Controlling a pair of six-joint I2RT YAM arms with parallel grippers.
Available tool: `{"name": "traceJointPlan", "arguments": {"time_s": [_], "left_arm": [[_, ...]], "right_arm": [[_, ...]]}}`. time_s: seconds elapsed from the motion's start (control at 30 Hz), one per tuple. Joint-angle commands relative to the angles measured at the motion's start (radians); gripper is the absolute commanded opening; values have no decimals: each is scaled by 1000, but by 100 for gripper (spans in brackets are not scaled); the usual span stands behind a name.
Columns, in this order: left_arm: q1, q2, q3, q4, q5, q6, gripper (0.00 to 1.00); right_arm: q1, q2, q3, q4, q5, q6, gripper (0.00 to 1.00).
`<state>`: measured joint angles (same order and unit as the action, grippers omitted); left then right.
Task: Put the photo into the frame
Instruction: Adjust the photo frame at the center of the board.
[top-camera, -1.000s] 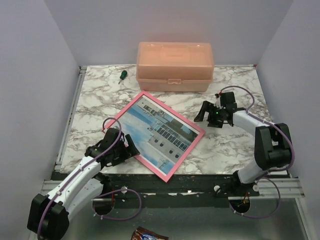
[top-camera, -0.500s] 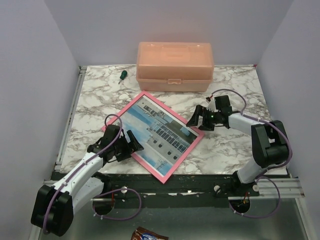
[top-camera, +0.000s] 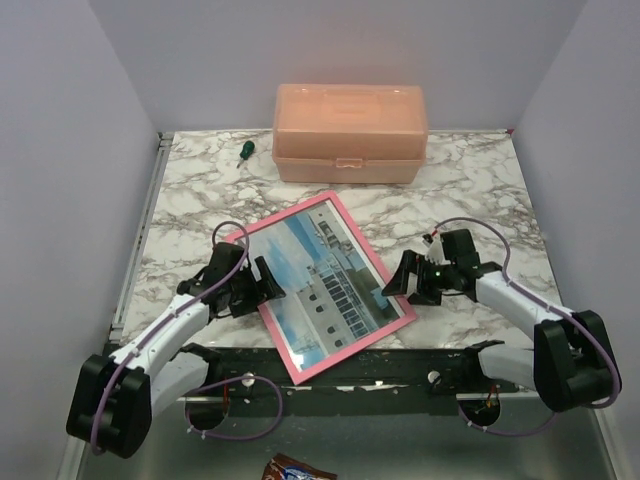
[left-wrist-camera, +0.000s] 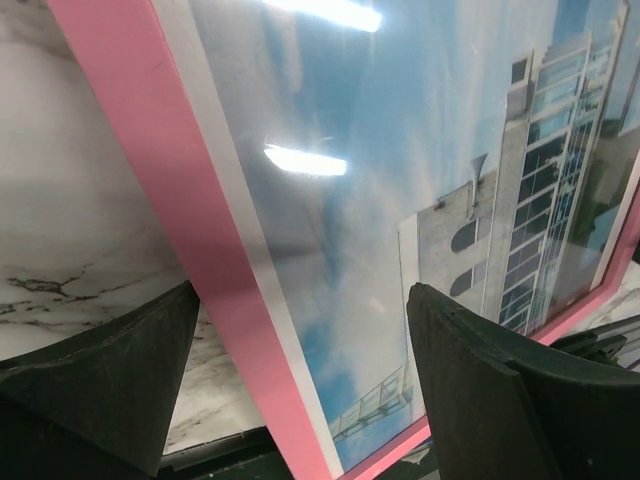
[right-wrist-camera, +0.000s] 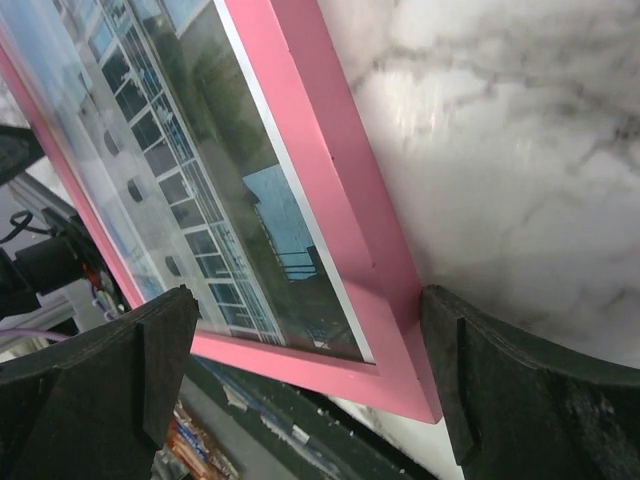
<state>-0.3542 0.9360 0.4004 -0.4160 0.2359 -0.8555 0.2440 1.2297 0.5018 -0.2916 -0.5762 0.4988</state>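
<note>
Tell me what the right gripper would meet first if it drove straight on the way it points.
The right gripper would meet the frame first: its pink edge lies just ahead between the open jaws, though depth is unclear.

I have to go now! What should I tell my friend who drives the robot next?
Left gripper: open, over the frame's left edge, holding nothing.
Right gripper: open, at its right corner, holding nothing.
Photo: inside the frame, face up, flat on the table.
Done: photo is in.
To do: probably just straighten it; near corner pokes past the table's edge.
</note>
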Motion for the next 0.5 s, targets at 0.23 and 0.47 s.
{"name": "traceJointPlan", "arguments": {"time_s": [0.23,0.47], "left_arm": [[-100,366,307,130,133,56,85],[-225,609,549,89,121,74,86]], "right_arm": [[70,-82,-86,-69,-159,151,99],[114,-104,-74,-78,-163,173,99]]}}
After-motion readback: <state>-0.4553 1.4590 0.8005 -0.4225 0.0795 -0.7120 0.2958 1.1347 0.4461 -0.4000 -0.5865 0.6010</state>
